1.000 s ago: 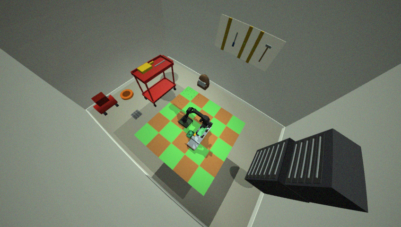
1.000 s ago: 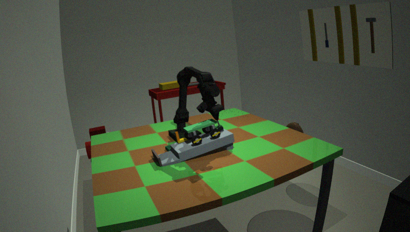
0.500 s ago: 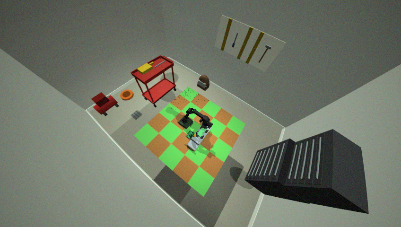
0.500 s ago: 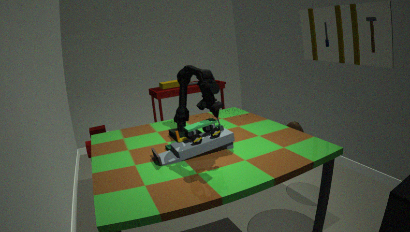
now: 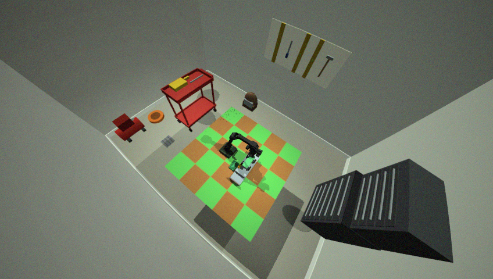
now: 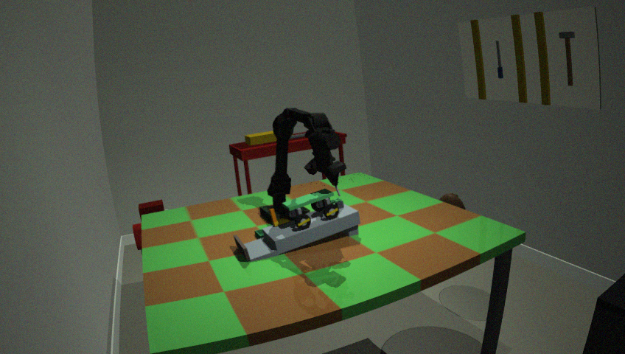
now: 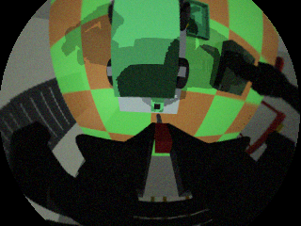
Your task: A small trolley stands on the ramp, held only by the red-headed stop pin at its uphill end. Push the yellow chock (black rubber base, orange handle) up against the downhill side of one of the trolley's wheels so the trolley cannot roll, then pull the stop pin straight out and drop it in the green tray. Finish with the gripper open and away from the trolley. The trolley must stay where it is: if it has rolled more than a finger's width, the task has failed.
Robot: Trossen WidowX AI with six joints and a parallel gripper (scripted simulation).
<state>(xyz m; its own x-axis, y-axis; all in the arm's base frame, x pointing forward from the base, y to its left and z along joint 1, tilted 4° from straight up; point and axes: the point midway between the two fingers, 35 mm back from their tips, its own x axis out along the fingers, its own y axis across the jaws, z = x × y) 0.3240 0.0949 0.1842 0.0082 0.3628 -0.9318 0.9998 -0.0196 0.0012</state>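
Note:
My gripper (image 7: 160, 125) (image 6: 337, 181) is shut on the red-headed stop pin (image 7: 163, 144) (image 6: 337, 191). The pin points down, with its grey tip clear above the small bracket (image 7: 157, 106) (image 6: 340, 203) at the uphill end; the bracket's dark hole shows. The trolley (image 6: 309, 199) (image 7: 146, 47) with a green deck stands on the grey ramp (image 6: 315, 233) (image 5: 237, 178). The yellow chock (image 6: 284, 220) with its orange handle stands on the ramp at the trolley's downhill end; wheel contact cannot be told. The green tray (image 5: 234, 165) (image 6: 259, 234) (image 7: 198, 20) lies beside the ramp, partly hidden in the exterior view.
The arm's base (image 5: 228, 150) (image 7: 232, 68) stands on the chequered table (image 5: 211, 193) (image 6: 183, 285), on the tray's side of the ramp. An end plate (image 6: 240, 246) stands at the ramp's low end. A red cart (image 5: 188, 91) and dark cabinets (image 5: 377, 200) stand off the table.

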